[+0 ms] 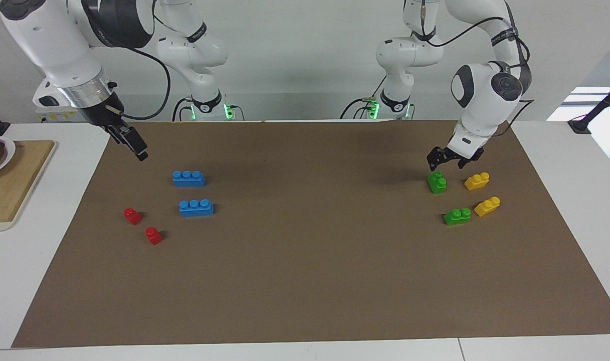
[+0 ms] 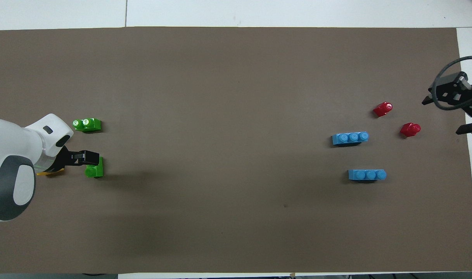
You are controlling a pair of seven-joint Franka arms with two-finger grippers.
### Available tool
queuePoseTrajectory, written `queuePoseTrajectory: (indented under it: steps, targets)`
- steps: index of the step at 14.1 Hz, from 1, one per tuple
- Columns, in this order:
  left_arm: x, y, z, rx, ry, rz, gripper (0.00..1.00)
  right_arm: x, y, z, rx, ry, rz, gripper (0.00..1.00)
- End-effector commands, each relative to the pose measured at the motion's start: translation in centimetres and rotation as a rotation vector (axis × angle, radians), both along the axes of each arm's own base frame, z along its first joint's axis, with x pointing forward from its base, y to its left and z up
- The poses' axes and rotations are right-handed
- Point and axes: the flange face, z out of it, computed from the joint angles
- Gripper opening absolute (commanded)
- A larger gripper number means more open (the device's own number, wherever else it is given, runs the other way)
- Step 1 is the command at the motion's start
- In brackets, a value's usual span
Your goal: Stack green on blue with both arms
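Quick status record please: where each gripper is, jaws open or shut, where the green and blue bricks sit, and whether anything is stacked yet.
left gripper: jaws open, just above the green brick nearer the robots, not gripping it
right gripper: jaws open, raised over the mat's edge at the right arm's end, holding nothing
other green brick: flat on the mat, beside the yellow bricks
blue bricks: two, both flat on the mat, beside the red bricks
stacked: nothing yet

Two blue bricks point(image 1: 188, 178) point(image 1: 196, 207); two green bricks point(image 1: 437, 182) point(image 1: 457, 216); two yellow bricks point(image 1: 477, 181) point(image 1: 487, 206); two red bricks point(image 1: 132, 215) point(image 1: 154, 235); two arms point(image 1: 59, 45) point(image 1: 485, 90).
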Motion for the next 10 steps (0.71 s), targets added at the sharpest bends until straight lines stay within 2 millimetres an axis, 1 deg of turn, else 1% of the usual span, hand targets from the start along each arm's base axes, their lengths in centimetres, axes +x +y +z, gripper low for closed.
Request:
queuePoseTrajectory:
  steps: [1,3,4,6,8,10]
  targets:
    - [-0.7,0.4,-2.0,0.011,-0.003,0.003,1.0,-0.5,-0.6,-0.9,0.074,0.027,-0.299,1.0]
    - [-1.1,0.4,-2.9,0.01,-0.014,0.003,1.0,0.1,-1.1,-1.9,0.136,0.052,-0.454,1.0]
    - [-1.2,0.4,-3.2,0.01,-0.017,0.003,1.0,0.5,-1.0,-2.7,0.16,0.066,-0.491,1.0]
    - [-1.6,0.5,-4.4,0.009,-0.006,0.004,1.0,1.9,-0.9,-5.2,0.197,0.115,-0.557,1.0]
    - [-1.4,0.5,-5.9,0.008,-0.002,0.007,1.0,3.4,-1.5,-8.2,0.258,0.151,-0.629,1.0]
    - [-1.3,0.4,-6.3,0.008,0.0,0.014,1.0,4.6,-1.1,-10.9,0.262,0.166,-0.64,1.0]
